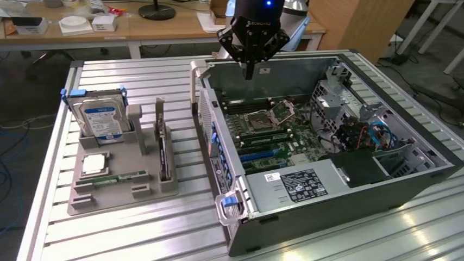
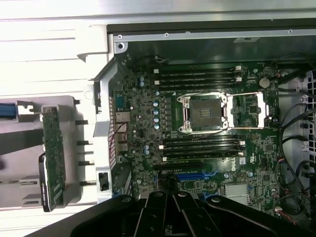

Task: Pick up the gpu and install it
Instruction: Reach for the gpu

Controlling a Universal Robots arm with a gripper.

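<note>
- Hanging over the open computer case, the gripper kept nothing; fingers closed.
- Exterior view: gpu stood on edge in grey holder, near hard drive.
- Wrist view: motherboard, CPU socket.
- Slatted metal worktop; wooden desks behind.

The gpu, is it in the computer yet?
Not yet. Nothing looks done: the gpu stands in its gray holder, outside the computer case. The gripper hangs shut and empty above the open case. Picking it up and installing it are both left.
</note>
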